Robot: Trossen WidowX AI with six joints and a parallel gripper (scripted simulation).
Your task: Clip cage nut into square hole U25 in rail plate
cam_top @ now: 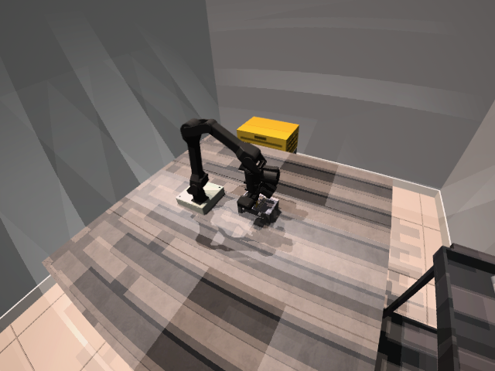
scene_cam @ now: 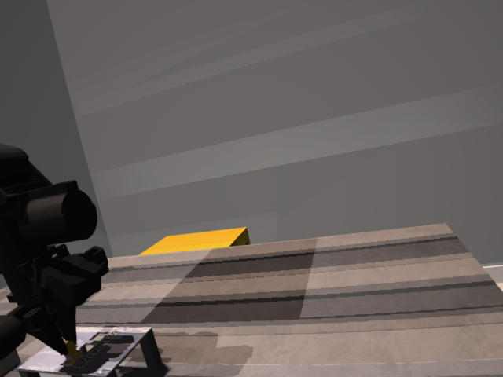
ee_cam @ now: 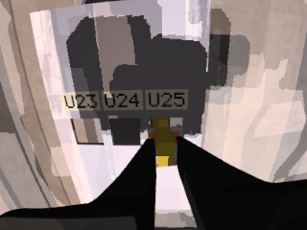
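Taking the rail plate (cam_top: 271, 203) (scene_cam: 44, 356) (ee_cam: 129, 177) as our landmark, we see the arm (cam_top: 226, 137) (scene_cam: 9, 235) reaching over it, fingers (cam_top: 256, 204) (scene_cam: 69, 348) pointing down. They pinch the yellow cage nut (scene_cam: 73, 353) (ee_cam: 165, 144) between them — right at the plate's U25 hole, just below that label (ee_cam: 166, 100) in the wrist view. We cannot tell whether its wings are through. The plate stands on dark legs (scene_cam: 151, 353) on the counter (cam_top: 240, 271) (scene_cam: 345, 292); the arm's pale base (cam_top: 213, 201) sits near it, and a yellow cabinet (cam_top: 267, 129) (scene_cam: 195, 241) lies beyond.
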